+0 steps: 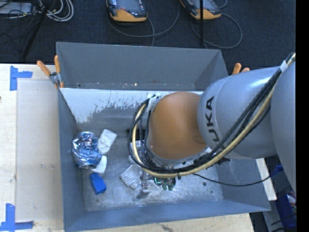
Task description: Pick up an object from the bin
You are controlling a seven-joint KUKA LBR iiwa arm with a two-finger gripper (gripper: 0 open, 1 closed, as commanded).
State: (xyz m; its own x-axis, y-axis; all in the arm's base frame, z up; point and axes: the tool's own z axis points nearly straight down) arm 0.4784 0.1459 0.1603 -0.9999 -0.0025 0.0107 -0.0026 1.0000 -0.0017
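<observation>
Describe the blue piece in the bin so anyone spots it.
In the left half of the grey bin, find the crumpled silvery foil ball. Just nearer the front wall lies a small blue block. It alone is plain solid blue; its neighbours are white scraps or shiny foil.

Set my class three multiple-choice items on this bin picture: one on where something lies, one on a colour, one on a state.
1. The small blue block lies:
A. in the left part of the bin, below the foil wad as seen in the view
B. against the right wall
C. outside, on the board

2. The cover on the arm's wrist is:
A. green
B. white
C. orange

3. The foil wad is:
A. a flat sheet
B. crumpled into a ball
C. rolled into a tube

Key: 1 A, it sits under the wad near the left wall. 2 C, the rounded cover is orange-brown. 3 B, its shiny surface is creased all over.
</observation>
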